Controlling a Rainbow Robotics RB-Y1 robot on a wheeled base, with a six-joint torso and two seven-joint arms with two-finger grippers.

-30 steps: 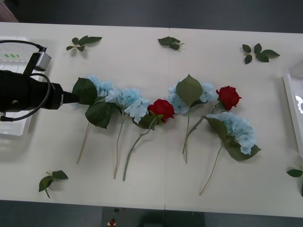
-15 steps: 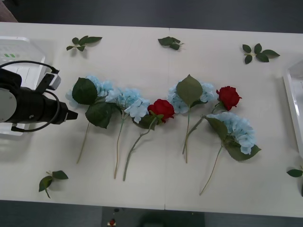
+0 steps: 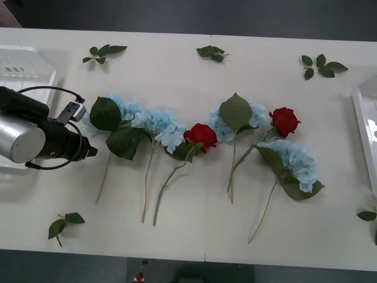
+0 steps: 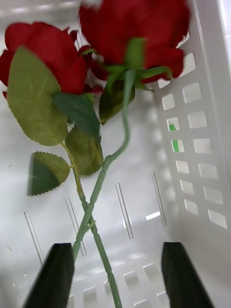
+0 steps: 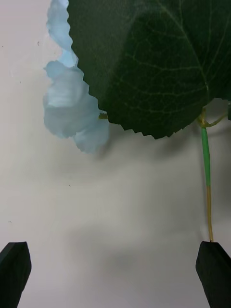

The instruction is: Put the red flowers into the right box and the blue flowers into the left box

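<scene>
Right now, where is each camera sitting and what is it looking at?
Front view: above the arms, looking down at the table; the left arm shows.
Left wrist view: on the left wrist, facing the leftmost blue flower and its big leaf; the open left gripper shows.
Right wrist view: on the right wrist, over the right box holding two red flowers; the open right gripper shows.
Shared: front and left wrist views both show that blue flower.

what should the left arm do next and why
Probably ease the left gripper to the right and down onto the stem of the leftmost blue flower, then close. Its fingers are open just short of that stem, which lies bare on the table below the big leaf. The left box is close behind the arm.
</scene>
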